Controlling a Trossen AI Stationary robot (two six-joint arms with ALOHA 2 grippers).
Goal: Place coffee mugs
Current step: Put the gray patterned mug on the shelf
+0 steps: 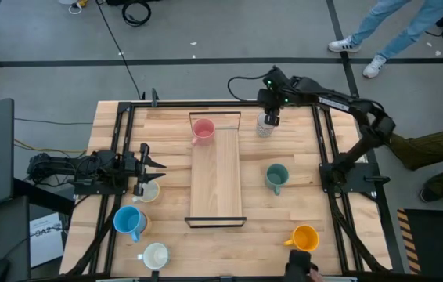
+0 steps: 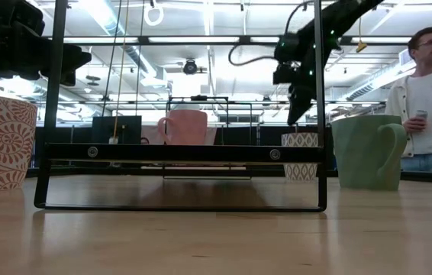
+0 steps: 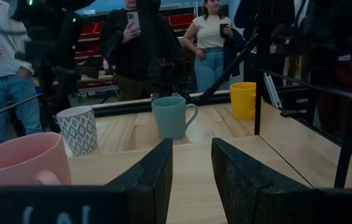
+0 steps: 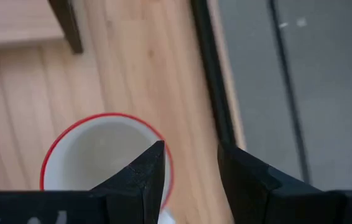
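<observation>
Right end effector [image 1: 269,119]: poised directly over the patterned mug [image 1: 264,125] at the desk's far edge; fingers parted, one fingertip [image 4: 153,163] over the red-edged rim, the other outside it, holding nothing yet. Judged a rim grasp about to close.
Patterned mug: upright on the desk [image 1: 300,145], just right of the wooden tray [image 1: 217,184].
Pink mug [image 1: 203,129]: upright at the tray's far end, apparently already placed.
Remaining mugs: teal green mug [image 1: 276,177] and orange mug [image 1: 305,236] right of the tray; blue mug [image 1: 130,222] and two white mugs [image 1: 155,254] to its left.
Left end effector [image 1: 156,164]: waits left of the tray, fingers slightly apart, empty, aimed across it.
Surroundings: people stand beyond the desk.
</observation>
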